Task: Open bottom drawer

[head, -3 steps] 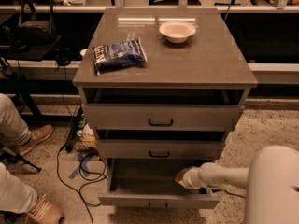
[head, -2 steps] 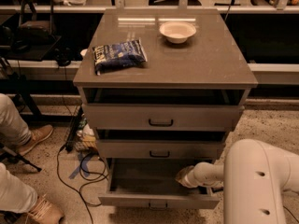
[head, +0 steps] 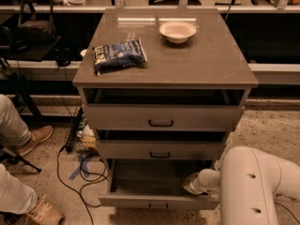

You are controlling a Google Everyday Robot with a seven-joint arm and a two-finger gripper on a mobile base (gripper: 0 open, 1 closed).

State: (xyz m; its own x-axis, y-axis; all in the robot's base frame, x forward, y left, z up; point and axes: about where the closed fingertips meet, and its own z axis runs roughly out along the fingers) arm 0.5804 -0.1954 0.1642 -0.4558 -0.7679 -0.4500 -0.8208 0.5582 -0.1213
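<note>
gripper [head: 191, 184] is sitting low at the right side of the bottom drawer [head: 123, 201], tucked inside its open box just behind the right end of the front panel. whether it is clenched or released, i cannot tell from this view. the bottom drawer is standing pulled out at the foot of the desk [head: 201, 60], its front jutting forward past the two drawers above, and its dark inside is lying bare to the left of the gripper. its small black handle [head: 158, 205] is hanging at the middle of the front, left of the gripper and apart from it. the white arm [head: 255, 186] is coming in from the lower right and crowding the drawer's right edge. the middle drawer [head: 159, 150] is overhanging the back of the opening, with the top drawer [head: 161, 117] above it. on the left, cables [head: 77, 170] are trailing over the floor just beside the drawer's corner, and a person's shoes [head: 36, 138] are resting further out. up on the desk, a bowl [head: 177, 31] and a blue bag [head: 118, 55] are lying well apart.
</note>
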